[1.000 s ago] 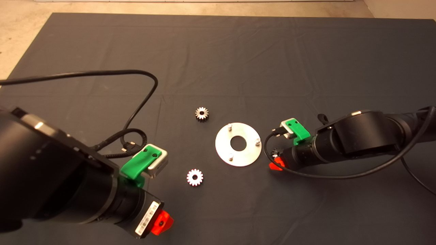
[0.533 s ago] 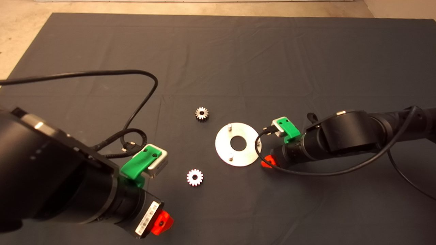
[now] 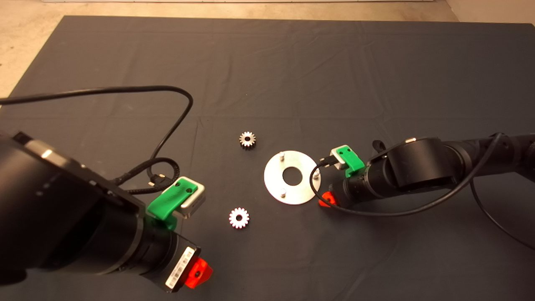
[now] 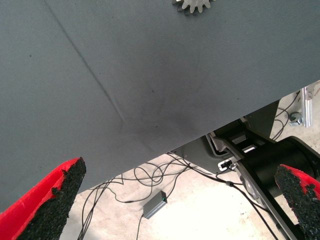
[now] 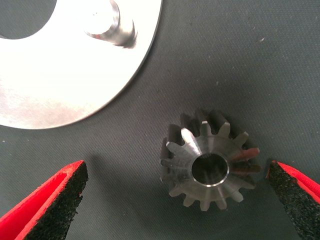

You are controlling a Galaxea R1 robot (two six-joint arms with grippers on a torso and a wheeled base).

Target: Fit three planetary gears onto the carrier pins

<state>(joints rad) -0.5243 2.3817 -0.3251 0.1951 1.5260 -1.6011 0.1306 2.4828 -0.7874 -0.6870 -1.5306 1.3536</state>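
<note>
Right wrist view shows the right end effector (image 5: 175, 200) spread wide around a gear (image 5: 210, 161) beside the disc (image 5: 65, 75). It has crept closer, grasp seemingly next. Left end effector (image 4: 180, 200) waits open, empty

We log: left gripper (image 4: 180, 200), fingers (image 4: 55, 200) wide apart | mat (image 4: 150, 75), creased | gear (image 4: 196, 5), cut by the frame edge | floor past the mat: cables (image 4: 150, 175), small grey box (image 4: 154, 204), black frame (image 4: 260, 160).
</note>
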